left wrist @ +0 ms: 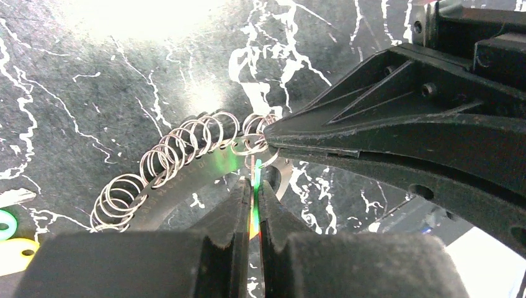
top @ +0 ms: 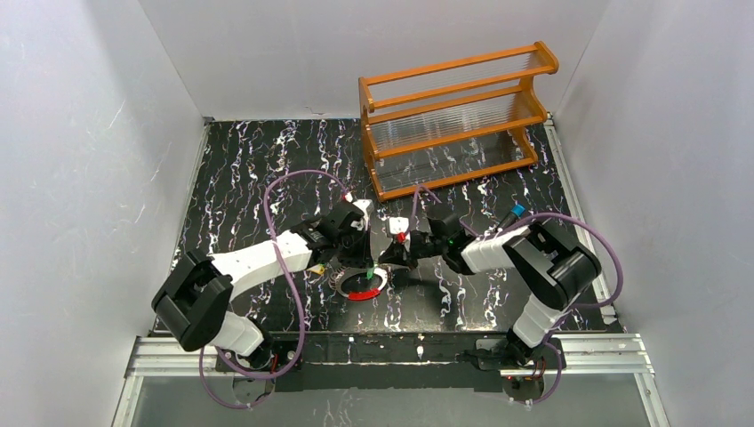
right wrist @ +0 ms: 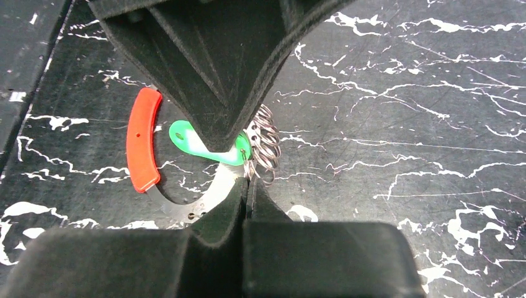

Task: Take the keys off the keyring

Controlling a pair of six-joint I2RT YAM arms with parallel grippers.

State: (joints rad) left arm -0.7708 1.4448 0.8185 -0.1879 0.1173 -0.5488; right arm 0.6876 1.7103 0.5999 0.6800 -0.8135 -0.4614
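Note:
The keyring (top: 363, 289) lies on the black marbled table, a flat silvery band with a red segment (right wrist: 142, 139) and several small wire loops (left wrist: 186, 143). My left gripper (left wrist: 255, 189) is shut on a green key (right wrist: 186, 139), seen edge-on between its fingers and still at the ring's loops. My right gripper (right wrist: 248, 183) is shut, pinching the keyring (right wrist: 205, 198) at a small wire loop beside the green key. Its tip meets the loops in the left wrist view (left wrist: 268, 138). In the top view both grippers, left (top: 368, 267) and right (top: 391, 260), meet over the ring.
A yellow key head (left wrist: 15, 254) and a green key head (left wrist: 5, 223) lie loose on the table left of the ring. An orange wooden rack (top: 453, 116) stands at the back right. White walls close in the table on three sides.

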